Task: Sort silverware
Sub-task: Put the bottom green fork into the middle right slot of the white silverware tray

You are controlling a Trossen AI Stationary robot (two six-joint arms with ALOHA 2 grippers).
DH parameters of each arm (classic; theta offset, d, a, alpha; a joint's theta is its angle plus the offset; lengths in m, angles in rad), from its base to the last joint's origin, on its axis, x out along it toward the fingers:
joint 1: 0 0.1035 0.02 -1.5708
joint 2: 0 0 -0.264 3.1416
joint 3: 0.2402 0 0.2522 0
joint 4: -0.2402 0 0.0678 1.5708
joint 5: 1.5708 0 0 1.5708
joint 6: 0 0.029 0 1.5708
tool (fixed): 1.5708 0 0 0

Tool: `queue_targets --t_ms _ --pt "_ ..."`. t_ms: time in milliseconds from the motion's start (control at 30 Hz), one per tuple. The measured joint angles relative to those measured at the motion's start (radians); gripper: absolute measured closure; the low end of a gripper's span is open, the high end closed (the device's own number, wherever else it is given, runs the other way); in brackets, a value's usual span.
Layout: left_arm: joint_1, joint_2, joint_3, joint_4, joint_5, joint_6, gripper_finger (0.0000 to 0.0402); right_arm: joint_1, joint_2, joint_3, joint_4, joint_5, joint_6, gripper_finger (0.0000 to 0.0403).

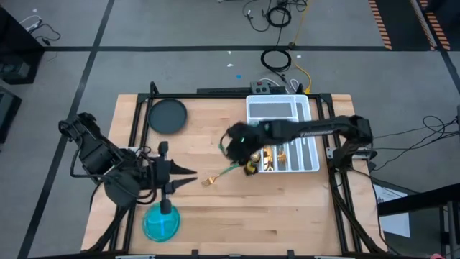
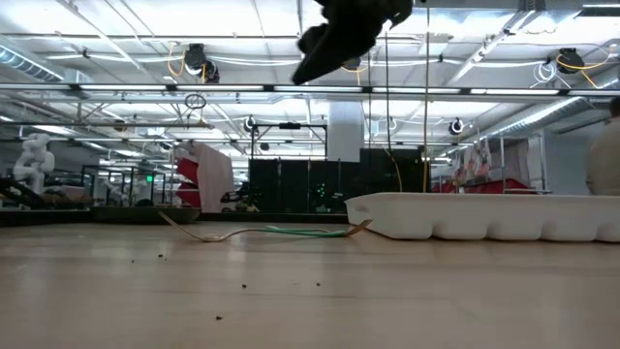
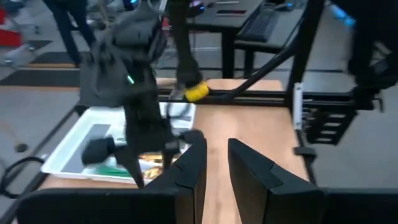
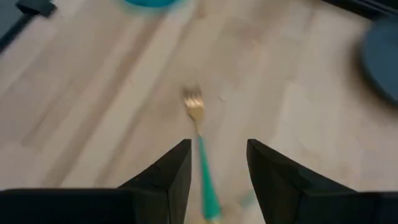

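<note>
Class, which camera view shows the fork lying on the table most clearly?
The right wrist view: the fork lies centred between the right tool's fingers, tines visible. The high view shows it small beside the white tray; the low view shows it edge-on; the left wrist view does not clearly show it.

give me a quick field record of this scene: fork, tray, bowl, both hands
fork: gold head, teal handle, lying flat on the table, just left of the tray
tray: white, compartmented, far right of the table, some silverware in it
bowl: blue, near edge, left side
right hand: above the fork's handle end, fingers open
left hand: waiting over the table's left side
</note>
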Motion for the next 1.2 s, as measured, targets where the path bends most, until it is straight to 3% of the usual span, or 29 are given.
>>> queue_targets --t_ms 200,400,1200 --pt "-0.045 -0.046 0.000 0.002 0.032 -0.027 0.0327 0.043 0.116 0.000 0.144 0.004 0.036 0.0257" --pt "-0.074 -0.093 0.001 0.015 0.019 -0.032 0.0327 0.050 0.205 0.000 0.165 0.004 0.044 0.0257" --pt "-0.074 -0.104 0.001 -0.017 0.016 -0.004 0.0327 0.030 0.371 0.000 0.277 0.001 0.040 0.0257"
